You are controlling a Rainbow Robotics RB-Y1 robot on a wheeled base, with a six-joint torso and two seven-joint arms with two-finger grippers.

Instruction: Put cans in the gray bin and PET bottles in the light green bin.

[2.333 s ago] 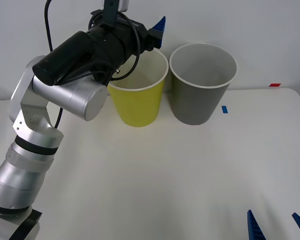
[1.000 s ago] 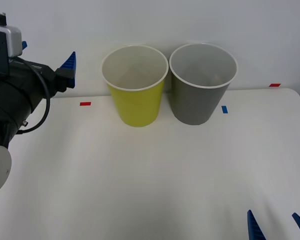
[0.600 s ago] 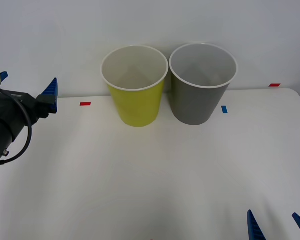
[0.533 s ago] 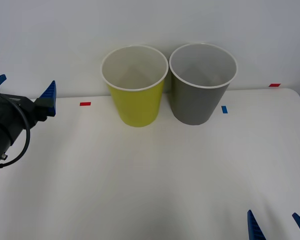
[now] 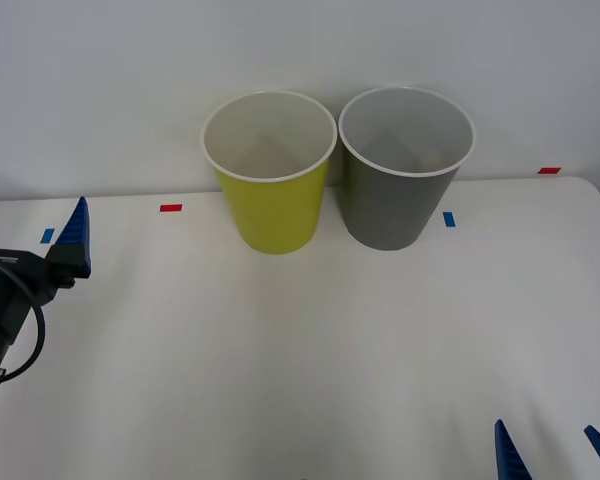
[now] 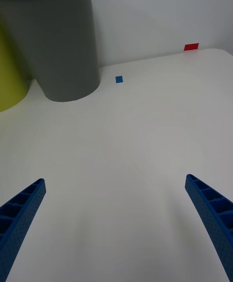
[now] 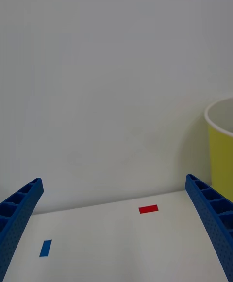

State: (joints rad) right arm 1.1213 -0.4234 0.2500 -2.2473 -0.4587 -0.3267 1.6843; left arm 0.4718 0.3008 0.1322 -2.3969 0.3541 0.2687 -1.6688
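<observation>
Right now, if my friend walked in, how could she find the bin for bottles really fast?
Look at the far edge of the white table, by the wall, where two tall round bins stand side by side. The light green bin is the one on the robot's left. Its neighbour, the gray bin, has the same shape and white rim, but only this one is bright lime yellow-green.

1. Table (image 5: 310, 350): white, flat top.
2. Green bin (image 5: 270, 180): upright at 12 o'clock, near the far edge.
3. Gray bin (image 5: 400, 175): upright at 1 o'clock, just beside the green bin.
4. Tape marks: red (image 5: 170, 208) at 11 o'clock, blue (image 5: 448, 218) beside the gray bin.
</observation>
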